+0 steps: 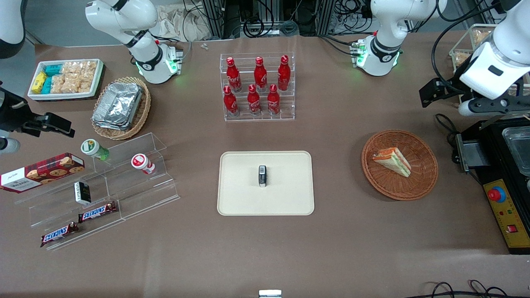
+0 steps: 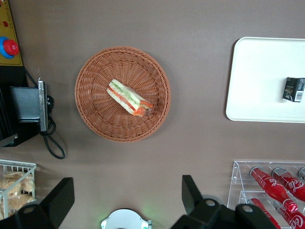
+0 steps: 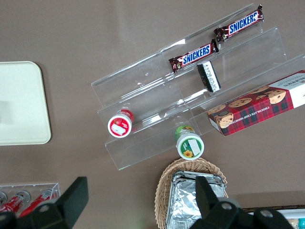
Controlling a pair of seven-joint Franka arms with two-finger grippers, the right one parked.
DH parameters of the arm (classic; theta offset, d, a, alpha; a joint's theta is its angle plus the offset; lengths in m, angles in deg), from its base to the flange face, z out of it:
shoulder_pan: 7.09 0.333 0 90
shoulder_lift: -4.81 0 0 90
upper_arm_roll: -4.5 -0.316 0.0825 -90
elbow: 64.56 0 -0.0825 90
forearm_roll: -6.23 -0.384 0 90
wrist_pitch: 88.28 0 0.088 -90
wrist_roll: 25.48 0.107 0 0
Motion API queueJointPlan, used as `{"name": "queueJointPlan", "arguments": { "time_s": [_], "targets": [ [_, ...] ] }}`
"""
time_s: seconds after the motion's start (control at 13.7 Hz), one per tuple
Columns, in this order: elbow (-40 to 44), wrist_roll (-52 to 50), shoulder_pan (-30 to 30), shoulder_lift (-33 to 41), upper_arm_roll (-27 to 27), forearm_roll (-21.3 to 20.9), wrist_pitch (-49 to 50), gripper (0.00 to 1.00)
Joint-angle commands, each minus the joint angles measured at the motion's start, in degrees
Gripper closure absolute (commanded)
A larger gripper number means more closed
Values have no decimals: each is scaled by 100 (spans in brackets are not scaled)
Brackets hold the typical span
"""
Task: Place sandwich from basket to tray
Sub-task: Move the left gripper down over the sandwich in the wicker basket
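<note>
The sandwich [image 1: 392,161], a white bread wedge with red, orange and green layers, lies in the round reddish-brown wicker basket [image 1: 385,190]. Both also show in the left wrist view: sandwich [image 2: 129,98], basket [image 2: 95,119]. The cream tray [image 1: 248,198] lies beside the basket toward the parked arm's end, with a small dark box [image 1: 262,176] on its middle. It shows in the wrist view too [image 2: 257,81]. My left gripper [image 1: 434,93] hangs high above the table, farther from the front camera than the basket. Its fingers [image 2: 190,193] stand wide apart, open and empty.
A clear rack of red bottles [image 1: 257,87] stands farther back than the tray. A black machine with a red button [image 1: 507,198] sits at the working arm's end. A clear shelf of snacks [image 1: 103,182], a tan basket of foil trays [image 1: 121,106] and a white snack tray [image 1: 66,78] lie toward the parked arm's end.
</note>
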Motion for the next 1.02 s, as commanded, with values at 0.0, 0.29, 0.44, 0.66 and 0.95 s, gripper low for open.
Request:
{"name": "queueJointPlan", "arguments": {
  "time_s": [0.0,0.29,0.44,0.66,0.95],
  "targets": [
    [-197,-91,-74,217,-71,36,-69,0],
    [-171,-117,-56,192,-106,-42,-16,0],
    [-241,-1121,-47,157,-132,-78,37,0],
    [-837,-2848,-38,201,-210,-69,-199,0],
    [-2574,-3089,-38,700,-650,62,-1944,0]
  ]
}}
